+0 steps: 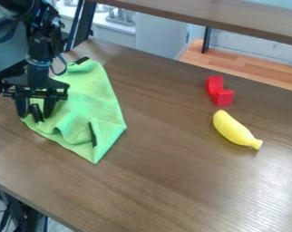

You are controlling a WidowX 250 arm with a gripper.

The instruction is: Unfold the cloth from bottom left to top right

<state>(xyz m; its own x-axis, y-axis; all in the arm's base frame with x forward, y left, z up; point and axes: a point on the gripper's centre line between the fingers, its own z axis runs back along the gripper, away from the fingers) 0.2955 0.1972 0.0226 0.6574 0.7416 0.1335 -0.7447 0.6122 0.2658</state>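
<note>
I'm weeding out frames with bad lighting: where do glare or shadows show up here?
Camera view: a pale sheen lies across the lower right of the wooden table; a soft, faint shadow edges the underside of the yellow banana; the green cloth shows gentle shading in its folds, with no glare washing it out.

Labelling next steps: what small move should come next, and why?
Probably lower slightly and close the gripper on the cloth: its fingers stand apart at the cloth's left end, and the cloth lies rumpled, not yet unfolded.
</note>
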